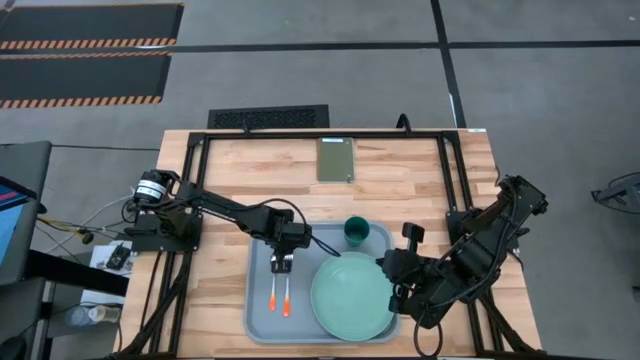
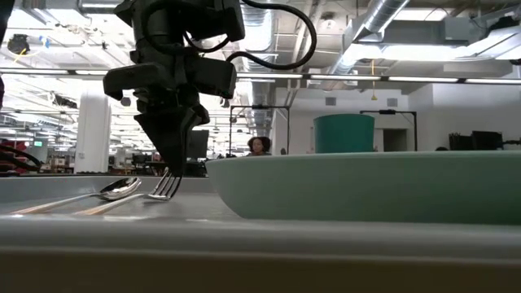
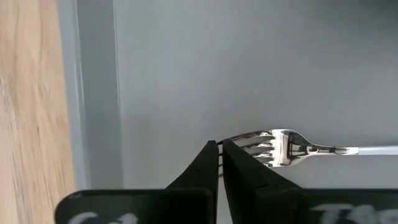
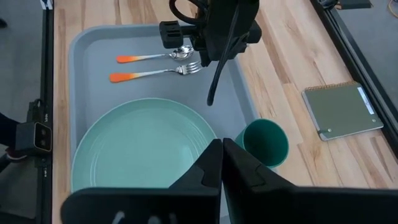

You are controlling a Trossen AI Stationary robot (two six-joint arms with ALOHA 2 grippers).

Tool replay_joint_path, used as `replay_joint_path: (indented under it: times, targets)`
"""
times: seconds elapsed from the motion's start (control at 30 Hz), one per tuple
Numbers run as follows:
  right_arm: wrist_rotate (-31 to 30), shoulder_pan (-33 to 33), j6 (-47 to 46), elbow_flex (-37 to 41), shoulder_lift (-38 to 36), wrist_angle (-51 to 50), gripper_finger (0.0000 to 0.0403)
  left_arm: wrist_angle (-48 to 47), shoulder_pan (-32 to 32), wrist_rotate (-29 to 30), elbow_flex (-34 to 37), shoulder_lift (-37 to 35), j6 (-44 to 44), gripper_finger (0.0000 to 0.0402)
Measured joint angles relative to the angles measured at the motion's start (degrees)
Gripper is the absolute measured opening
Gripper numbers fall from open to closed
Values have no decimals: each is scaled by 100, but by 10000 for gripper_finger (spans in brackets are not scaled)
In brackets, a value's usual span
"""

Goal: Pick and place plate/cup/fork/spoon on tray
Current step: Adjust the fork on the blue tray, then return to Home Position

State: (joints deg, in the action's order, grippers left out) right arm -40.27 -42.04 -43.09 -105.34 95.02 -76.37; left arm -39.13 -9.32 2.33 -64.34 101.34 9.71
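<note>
The pale grey-blue tray [image 1: 258,310] lies at the table's near middle. On it lie the mint-green plate [image 1: 352,297], the spoon [image 1: 272,295] and the fork [image 1: 286,298], side by side with their orange handles toward the near edge. The teal cup [image 1: 356,232] stands upright at the tray's far right corner; whether it is inside the rim or just outside, I cannot tell. My left gripper [image 3: 220,144] is shut, pointing down, with its tips at the fork's tines [image 3: 273,146]. My right gripper [image 4: 221,146] is shut and empty, above the plate's right side, near the cup [image 4: 264,143]. My left gripper points down from above, its shut fingertips [image 2: 172,171] right at the fork's tine end [image 2: 163,189]. The fork lies flat on the tray. Whether the tips touch the tines, I cannot tell.
An olive-green notebook [image 1: 336,158] lies at the table's far middle. Bare wood shows to the tray's left and behind it. A person [image 2: 259,146] shows far off in the room behind the table.
</note>
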Motion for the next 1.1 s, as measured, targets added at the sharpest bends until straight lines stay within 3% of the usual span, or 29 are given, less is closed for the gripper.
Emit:
replay_joint_path:
  times: [0.2,0.77,0.93,1.1]
  targets:
    - [0,0,0,0,0,1,19,0,0,7,0,0,49,14]
    - [114,0,0,0,0,11,21,-68,-1,52,-66,-8,439,110]
    - [-89,4,35,0,0,135,27,-496,0,52,-638,-48,345,124]
    - [58,94,1037,-459,-14,329,33,-1398,-27,53,-1691,-48,243,124]
